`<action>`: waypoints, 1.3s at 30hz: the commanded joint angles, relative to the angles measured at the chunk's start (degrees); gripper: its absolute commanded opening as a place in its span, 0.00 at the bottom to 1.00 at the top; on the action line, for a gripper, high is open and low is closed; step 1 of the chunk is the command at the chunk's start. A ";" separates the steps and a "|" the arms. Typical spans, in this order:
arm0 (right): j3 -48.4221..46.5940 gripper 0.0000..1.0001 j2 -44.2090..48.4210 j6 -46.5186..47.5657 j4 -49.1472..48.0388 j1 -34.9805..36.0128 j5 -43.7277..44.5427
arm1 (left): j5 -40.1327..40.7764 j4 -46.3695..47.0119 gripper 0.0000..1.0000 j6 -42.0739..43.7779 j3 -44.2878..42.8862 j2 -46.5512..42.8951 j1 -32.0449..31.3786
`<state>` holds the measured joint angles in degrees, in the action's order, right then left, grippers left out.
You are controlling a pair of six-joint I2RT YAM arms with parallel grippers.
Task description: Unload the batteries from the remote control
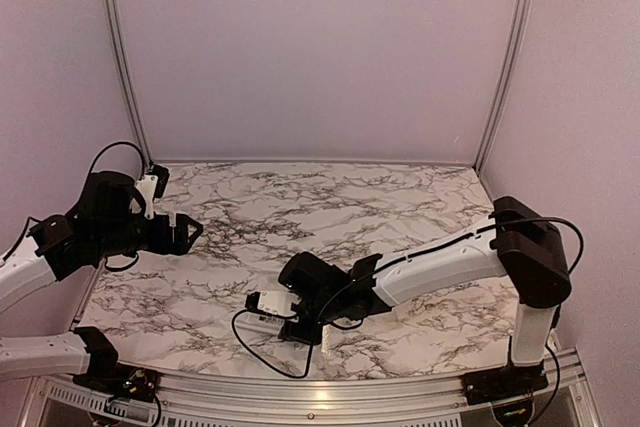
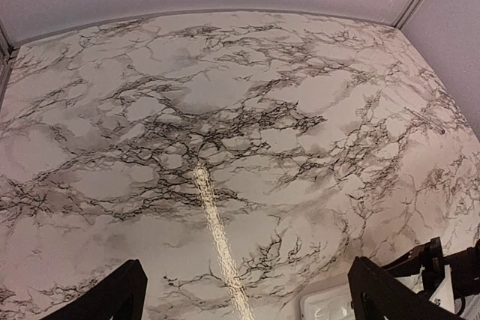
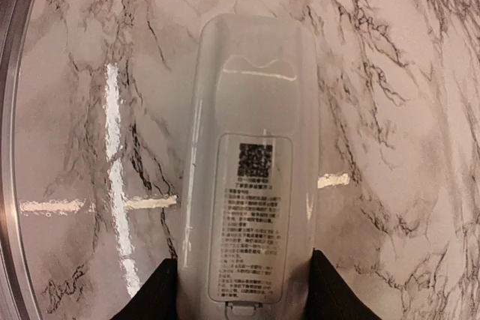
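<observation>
The marble table fills the middle of the top view. The right arm reaches in from the right edge toward the lower centre of that frame, while the left arm is drawn up at the left edge, well apart from the work. The left gripper hangs above bare marble with its fingers spread wide and nothing between them.

The remote control lies flat in the centre of the right wrist frame, printed back face up, its long axis running top to bottom. The right gripper pinches it at the bottom of the frame, one dark finger against each long edge.

The battery cover, the panel carrying the printed code and text, is on and closed, so the batteries cannot be seen; I judge that they sit under it. The small latch tab shows at the very bottom, between the fingers.

The step in hand looks like securing the body. To do it well, the right grip should stay on the edges only, off the cover and tab, and hold the remote flat, leaving the left fingers free to press the latch and slide the panel off
</observation>
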<state>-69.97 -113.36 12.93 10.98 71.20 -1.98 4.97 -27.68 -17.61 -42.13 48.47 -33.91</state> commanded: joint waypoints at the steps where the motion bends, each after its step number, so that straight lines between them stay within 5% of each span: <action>1: 4.77 0.34 6.95 6.04 -0.46 -4.23 0.83 | -2.08 3.65 0.99 0.80 1.85 -2.93 -0.19; 17: 11.46 0.36 10.40 28.81 3.52 -19.22 -12.41 | -10.40 11.26 0.99 2.19 7.28 -7.03 -0.19; 23: 8.31 0.50 6.46 34.74 7.04 -20.52 -13.75 | -10.17 11.73 0.98 2.48 7.59 -7.01 -0.19; 39: 8.10 0.92 8.92 30.95 2.81 -20.50 -10.50 | -8.00 10.75 0.99 3.06 7.03 -6.19 -0.19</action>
<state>-60.62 -106.10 45.67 12.71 50.72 -13.13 -4.01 -17.78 -15.53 -35.44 41.85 -33.91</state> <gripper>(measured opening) 0.901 0.989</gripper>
